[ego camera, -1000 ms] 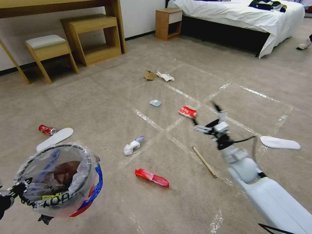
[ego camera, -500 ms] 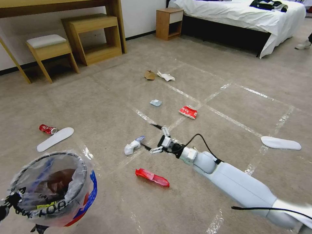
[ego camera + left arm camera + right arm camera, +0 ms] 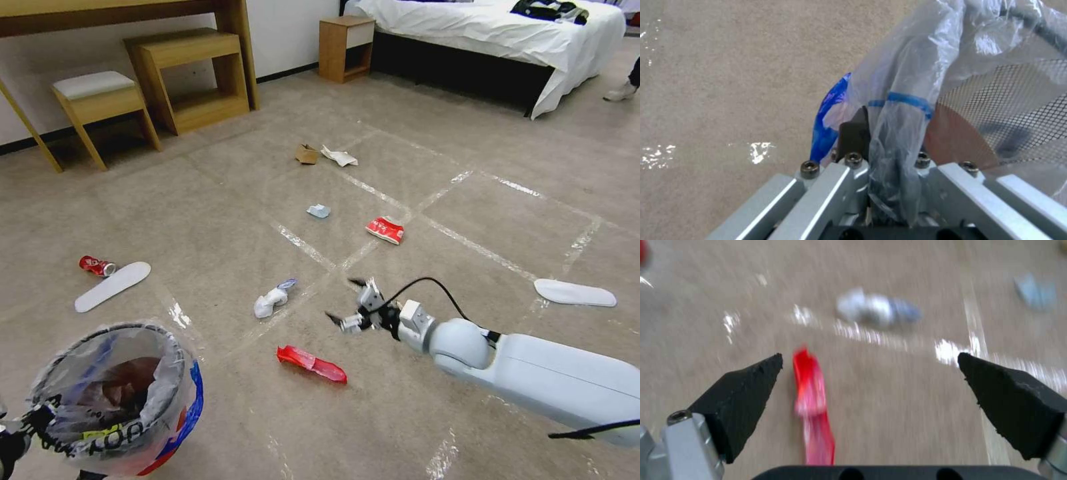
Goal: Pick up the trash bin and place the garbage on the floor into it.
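Your trash bin [image 3: 113, 400] hangs off the floor at the lower left of the head view, blue-and-red-banded bucket lined with a clear bag, brown scrap sitting inside, and your left end effector [image 3: 882, 156] is clamped on its bagged rim, plastic bunched between the fingers. Out in front of it, the long red wrapper [image 3: 312, 363] lies flat on the carpet [image 3: 220, 220], and your right end effector [image 3: 350, 303] hovers just beyond it, spread wide and carrying nothing; in the right wrist view the same wrapper [image 3: 813, 406] sits between the two black fingertips [image 3: 744, 390], nearer one of them. A crumpled white and blue paper [image 3: 272, 300] lies just past the wrapper, beside a tape line. Farther out you've got a pale-blue scrap [image 3: 319, 211], a second red wrapper [image 3: 385, 229], then a brown cardboard piece [image 3: 306, 154] touching a white paper [image 3: 339, 157]. Off to your left, a crushed red can [image 3: 97, 266] rests beside a white slipper [image 3: 112, 286]; another slipper [image 3: 575, 293] lies well apart on the right. At the back stand a stool [image 3: 100, 100], a wooden bench [image 3: 190, 73], a nightstand [image 3: 345, 47] and the bed [image 3: 493, 33].
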`<state>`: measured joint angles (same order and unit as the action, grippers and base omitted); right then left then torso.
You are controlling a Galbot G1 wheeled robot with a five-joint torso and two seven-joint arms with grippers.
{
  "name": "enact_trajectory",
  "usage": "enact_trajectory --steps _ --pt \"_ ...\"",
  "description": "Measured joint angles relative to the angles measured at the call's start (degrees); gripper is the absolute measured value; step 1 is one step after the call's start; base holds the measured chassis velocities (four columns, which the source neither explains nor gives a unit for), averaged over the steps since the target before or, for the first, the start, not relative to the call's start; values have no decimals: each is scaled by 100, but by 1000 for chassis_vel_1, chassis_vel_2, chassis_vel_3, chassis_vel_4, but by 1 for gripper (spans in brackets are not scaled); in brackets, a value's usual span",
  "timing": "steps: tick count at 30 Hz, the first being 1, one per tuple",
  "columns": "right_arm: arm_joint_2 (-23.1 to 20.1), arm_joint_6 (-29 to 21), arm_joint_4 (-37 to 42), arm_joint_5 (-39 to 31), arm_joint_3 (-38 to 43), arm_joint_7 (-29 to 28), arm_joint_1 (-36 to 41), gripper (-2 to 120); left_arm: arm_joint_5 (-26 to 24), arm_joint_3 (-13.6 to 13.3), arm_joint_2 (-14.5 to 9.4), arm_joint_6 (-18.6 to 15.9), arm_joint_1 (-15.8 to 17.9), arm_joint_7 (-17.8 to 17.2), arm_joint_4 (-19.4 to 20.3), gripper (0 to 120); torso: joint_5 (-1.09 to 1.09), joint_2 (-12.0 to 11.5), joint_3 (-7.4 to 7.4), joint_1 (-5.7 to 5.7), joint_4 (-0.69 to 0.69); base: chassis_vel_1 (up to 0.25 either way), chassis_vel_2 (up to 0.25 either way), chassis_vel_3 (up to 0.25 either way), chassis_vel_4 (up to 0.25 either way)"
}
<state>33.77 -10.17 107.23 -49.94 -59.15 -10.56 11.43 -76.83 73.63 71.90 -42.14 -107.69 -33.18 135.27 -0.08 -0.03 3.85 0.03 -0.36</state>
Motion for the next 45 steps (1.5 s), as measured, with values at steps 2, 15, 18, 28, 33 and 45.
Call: enact_trajectory --steps 2,15,18,28,33,45 --pt "6 -491 190 -247 -142 -535 -112 100 12 1 13 0 -11 7 2 0 -3 0 0 0 0 0 0 0 0" --pt "525 -3208 1130 -993 169 -1663 -195 100 136 -48 164 0 6 76 43 0 -3 0 0 0 1 0 0 0 0" --pt "667 -3203 509 -211 740 99 1 100 179 -48 172 0 1 116 20 0 -4 0 1 0 1 0 0 0 0" --pt "1138 -2702 -93 801 1116 1750 641 100 257 -115 157 15 107 130 -133 0 -3 0 1 0 0 0 0 0 0" --pt "1356 -2262 -442 1085 1218 2468 916 100 273 -122 143 19 133 138 -201 0 -4 0 0 0 -1 0 0 0 0" --pt "2148 -2189 -1602 2165 1191 2490 951 100 341 -148 224 28 146 146 -265 0 -3 0 1 0 1 0 0 0 0"
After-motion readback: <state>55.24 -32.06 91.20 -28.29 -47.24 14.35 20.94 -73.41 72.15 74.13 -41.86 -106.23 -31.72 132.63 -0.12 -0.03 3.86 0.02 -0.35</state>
